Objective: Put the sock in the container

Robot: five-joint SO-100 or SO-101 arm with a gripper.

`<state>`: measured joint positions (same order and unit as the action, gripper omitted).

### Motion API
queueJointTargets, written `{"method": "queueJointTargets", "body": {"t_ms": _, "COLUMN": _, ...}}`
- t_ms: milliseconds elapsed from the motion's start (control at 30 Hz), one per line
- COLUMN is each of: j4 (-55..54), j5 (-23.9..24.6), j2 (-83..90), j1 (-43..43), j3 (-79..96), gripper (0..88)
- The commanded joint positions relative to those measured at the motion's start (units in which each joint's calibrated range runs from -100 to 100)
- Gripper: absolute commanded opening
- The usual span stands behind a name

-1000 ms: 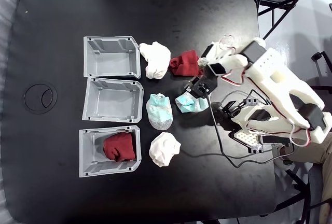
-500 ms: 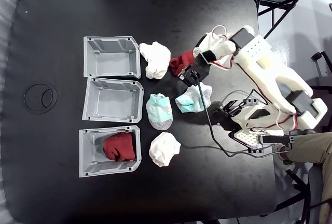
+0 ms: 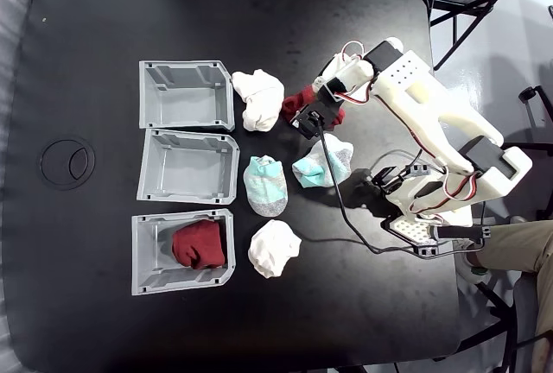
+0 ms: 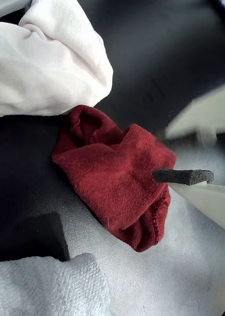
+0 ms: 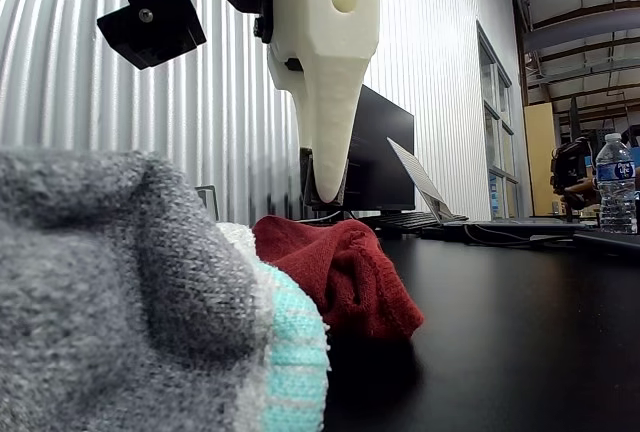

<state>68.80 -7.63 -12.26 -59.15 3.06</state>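
The white two-finger gripper [image 3: 302, 119] hangs directly over the crumpled dark red knit sock [image 4: 117, 192] lying on the black table [image 3: 259, 10], its fingers spread, and one dark-padded fingertip [image 4: 184, 176] pokes in above the sock's edge in the wrist view. Just beyond the gripper lies a bunched white sock [image 3: 257, 99]. Just past that stand three light grey ribbed plastic bins, the farthest container [image 3: 145, 261] holding another dark red sock [image 3: 199, 244].

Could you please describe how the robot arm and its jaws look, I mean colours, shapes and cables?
In the fixed view the arm is white printed plastic with blocky links, black servo motors and thin red and white wires looping near the wrist. A black cable runs across the table. The gripper has a white tapered finger; the wrist view shows a dark, rough-looking fingertip.
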Motion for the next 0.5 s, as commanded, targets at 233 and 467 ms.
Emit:
{"method": "queueJointTargets", "body": {"t_ms": 233, "j4": 11.2, "j5": -0.1, "j2": 2.9, "j1": -0.5, "j3": -2.6, "gripper": 50.8}}
{"method": "queueJointTargets", "body": {"t_ms": 467, "j4": 11.7, "j5": -0.1, "j2": 2.4, "j1": -0.4, "j3": -2.3, "gripper": 50.8}}
